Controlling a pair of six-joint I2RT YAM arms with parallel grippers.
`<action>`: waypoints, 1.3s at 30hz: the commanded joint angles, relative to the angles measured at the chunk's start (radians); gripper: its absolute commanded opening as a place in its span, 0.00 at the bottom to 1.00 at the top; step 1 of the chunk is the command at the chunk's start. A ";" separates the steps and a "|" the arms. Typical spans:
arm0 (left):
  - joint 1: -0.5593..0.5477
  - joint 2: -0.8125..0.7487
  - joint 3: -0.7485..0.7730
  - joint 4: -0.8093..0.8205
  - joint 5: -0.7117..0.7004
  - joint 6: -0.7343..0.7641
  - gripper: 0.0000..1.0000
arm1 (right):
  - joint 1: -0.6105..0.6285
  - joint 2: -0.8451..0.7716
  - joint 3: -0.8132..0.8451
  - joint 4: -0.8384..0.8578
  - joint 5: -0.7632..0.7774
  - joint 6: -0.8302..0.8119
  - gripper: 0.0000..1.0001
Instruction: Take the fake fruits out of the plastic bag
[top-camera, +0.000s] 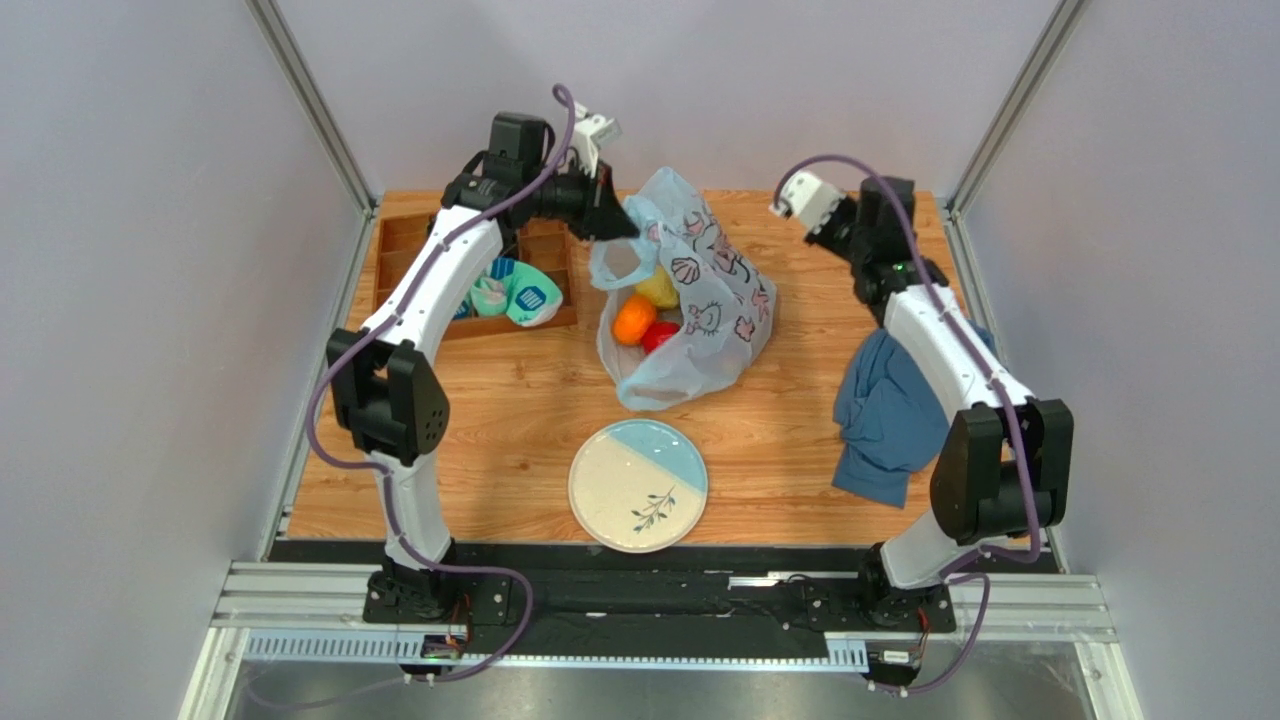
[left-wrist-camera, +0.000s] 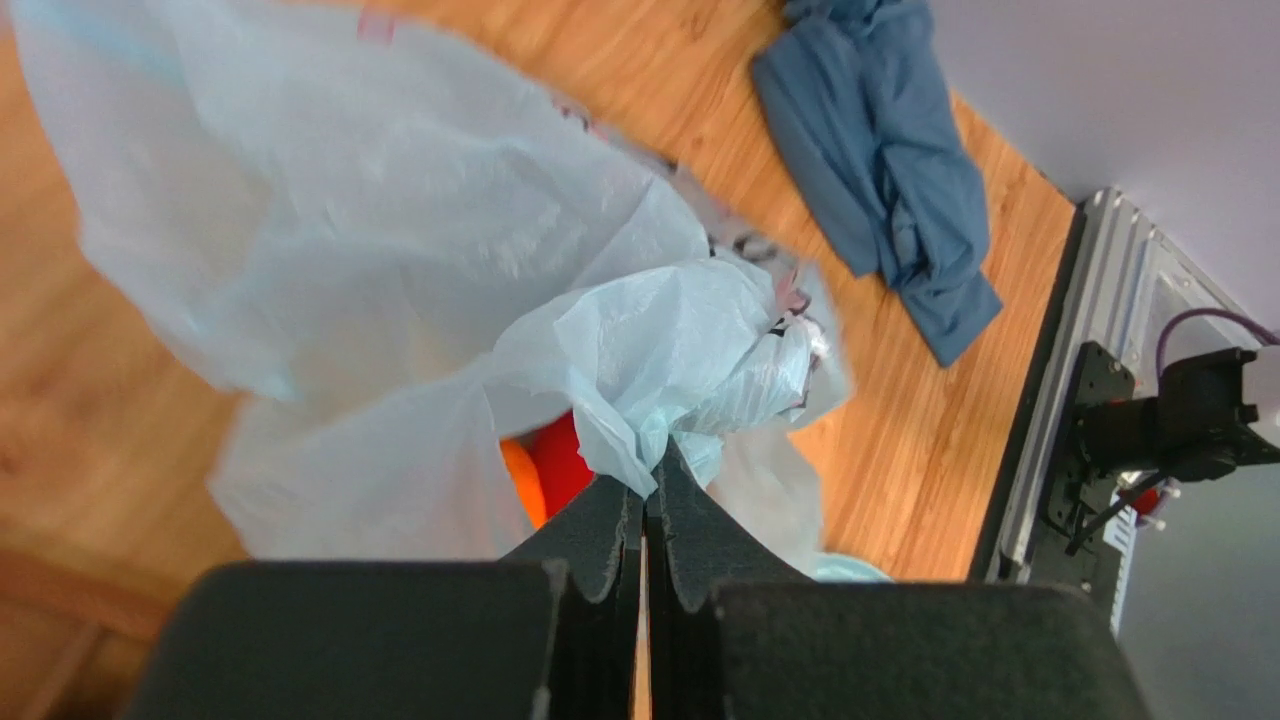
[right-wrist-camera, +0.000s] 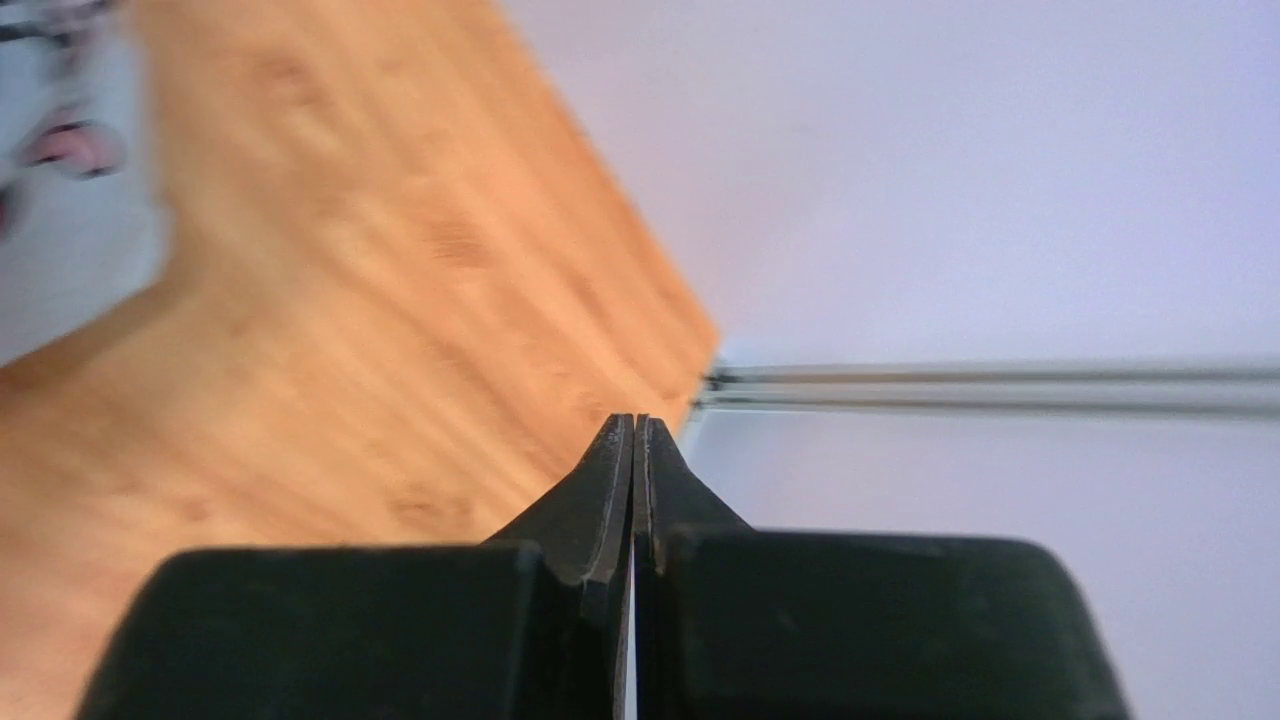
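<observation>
A: Biggest first, quick.
B: Wooden table. The plastic bag is at the far middle, mouth gaping toward the left arm.
A: Next?
B: Dark-blue cloth, crumpled at the right edge under the right arm, apart from the bag. Then the plate at the near middle, just in front of the bag. Wooden tray in the far-left corner, with rolled socks at its near end.
A: Fruits?
B: All inside the bag, showing through the mouth: orange, red apple touching it, yellow pear just behind. Can't make out any others.
A: Grippers?
B: Left gripper is clenched on the bag's bunched rim, with plastic pinched between the tips. Right gripper is at the far right, fingers pressed together on nothing, clear of the bag.
</observation>
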 joint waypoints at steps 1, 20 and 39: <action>-0.006 0.083 0.213 0.030 0.139 -0.052 0.00 | -0.035 -0.008 0.148 -0.015 0.007 0.048 0.00; 0.041 -0.013 -0.102 0.198 0.213 -0.324 0.00 | 0.756 -0.210 -0.247 -0.314 -0.306 -0.016 0.82; 0.066 -0.047 -0.162 0.205 0.228 -0.316 0.00 | 0.680 0.036 -0.083 -0.432 -0.128 -0.122 0.45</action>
